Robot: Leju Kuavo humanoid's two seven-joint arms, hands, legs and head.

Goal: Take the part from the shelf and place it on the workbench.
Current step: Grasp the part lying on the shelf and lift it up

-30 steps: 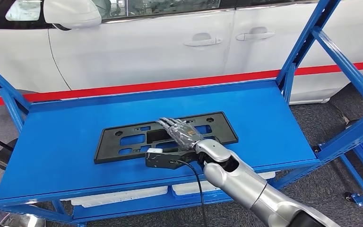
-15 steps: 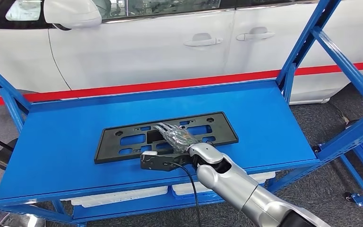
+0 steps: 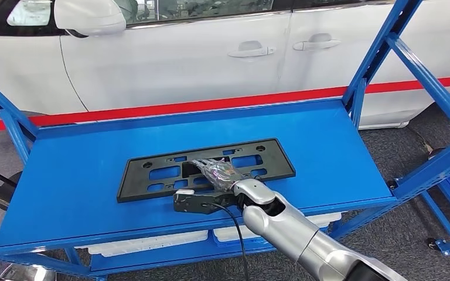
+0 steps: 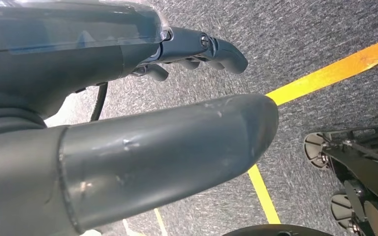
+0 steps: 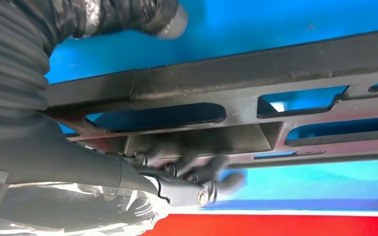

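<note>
The part (image 3: 152, 175) is a flat black plastic frame with several cut-outs, lying on the blue shelf (image 3: 328, 146). My right hand (image 3: 220, 171) lies on its middle, fingers stretched across the central openings. In the right wrist view the fingers (image 5: 197, 177) curl into a recess of the part (image 5: 300, 64), while the thumb (image 5: 170, 22) stays over the blue shelf beside the part's edge, not pressing it. The part lies flat. My left hand (image 4: 128, 147) hangs over grey floor, thumb out, holding nothing.
A white car (image 3: 181, 58) with a red stripe stands close behind the shelf. Blue uprights (image 3: 381, 52) frame the shelf's right side and a slanted one (image 3: 0, 111) its left. White pieces (image 3: 152, 241) lie on the lower level. A yellow floor line (image 4: 334, 71) runs below my left hand.
My right hand has slid a little left and down onto the part's middle, the arm following. The part has not moved.
</note>
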